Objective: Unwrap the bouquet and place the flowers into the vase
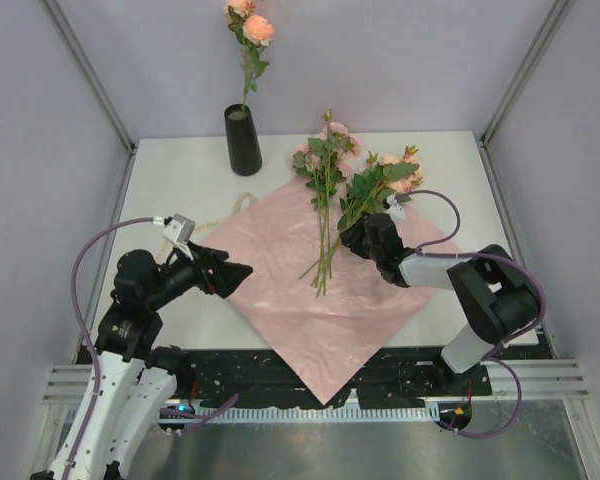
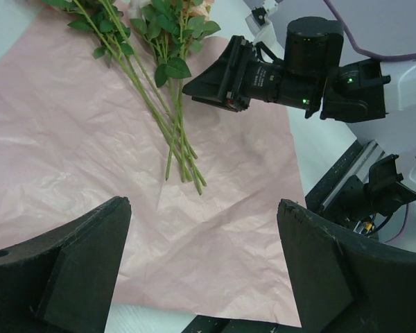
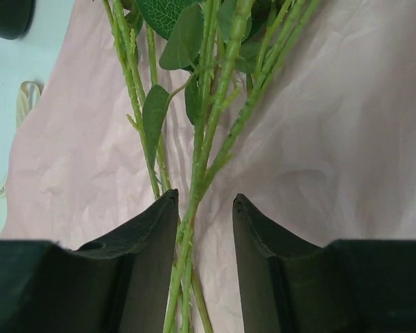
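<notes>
We see right claw (image 3: 204,201) half open, straddling stems of the flowers (image 1: 328,190) lying on far part of the pink paper (image 1: 310,320); no pinch yet. We'd grip bare stems, all tog., leaves kept out. The vase (image 1: 243,140) stands at the back, left of centre, w/ one stem in; narrow mouth. The left claw (image 2: 204,205) is wide open, empty, near left. A ribbon (image 1: 242,203) lies en route.

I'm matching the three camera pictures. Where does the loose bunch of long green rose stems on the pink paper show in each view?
Top external: the green rose stems lie at centre.
Left wrist: the stems sit upper middle, cut ends pointing down.
Right wrist: the stems run up the centre, inside the right gripper.
Shared landmark: the crinkled pink wrapping sheet lies beneath them in every view.
</notes>
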`<state>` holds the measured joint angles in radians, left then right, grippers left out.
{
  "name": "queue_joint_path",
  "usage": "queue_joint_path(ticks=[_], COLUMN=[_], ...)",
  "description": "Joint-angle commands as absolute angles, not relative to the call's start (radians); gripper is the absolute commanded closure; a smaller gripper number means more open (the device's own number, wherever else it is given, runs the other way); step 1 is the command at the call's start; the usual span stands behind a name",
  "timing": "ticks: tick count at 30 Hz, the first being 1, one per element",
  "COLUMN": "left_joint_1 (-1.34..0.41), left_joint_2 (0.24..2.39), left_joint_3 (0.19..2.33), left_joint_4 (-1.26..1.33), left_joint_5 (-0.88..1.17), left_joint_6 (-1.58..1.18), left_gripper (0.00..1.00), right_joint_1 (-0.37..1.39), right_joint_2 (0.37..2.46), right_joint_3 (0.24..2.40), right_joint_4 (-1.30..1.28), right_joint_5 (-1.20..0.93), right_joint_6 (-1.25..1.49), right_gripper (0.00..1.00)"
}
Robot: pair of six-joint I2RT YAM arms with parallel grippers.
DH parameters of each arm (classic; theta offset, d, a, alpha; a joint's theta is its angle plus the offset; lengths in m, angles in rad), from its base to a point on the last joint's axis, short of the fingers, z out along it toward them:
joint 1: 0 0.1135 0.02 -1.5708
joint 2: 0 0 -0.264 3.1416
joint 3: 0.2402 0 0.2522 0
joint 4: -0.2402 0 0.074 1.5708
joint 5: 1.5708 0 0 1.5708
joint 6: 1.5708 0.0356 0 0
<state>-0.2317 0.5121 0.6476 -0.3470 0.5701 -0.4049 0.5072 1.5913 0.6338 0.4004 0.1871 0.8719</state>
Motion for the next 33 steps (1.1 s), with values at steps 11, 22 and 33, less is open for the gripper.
queue_joint_path(ticks=[11, 22, 33], left_joint_1=[-0.235, -0.235, -0.236], left_joint_2=[0.488, 0.489, 0.485], left_joint_3=[0.653, 0.655, 0.655], left_joint_4=[-0.339, -0.342, -0.35], left_joint_5=[0.58, 0.569, 0.555], left_joint_6=[-0.408, -0.408, -0.403], left_gripper=[0.1, 0.1, 0.1], right_joint_1=[0.491, 0.492, 0.486], right_joint_2=[1.729, 1.776, 1.807], right_joint_3=[0.802, 0.882, 0.951], right_joint_4=[0.423, 0.324, 0.265], right_joint_5=[0.184, 0.241, 0.272], right_joint_6=[0.874, 0.858, 0.856], right_gripper=[0.75, 0.73, 0.95])
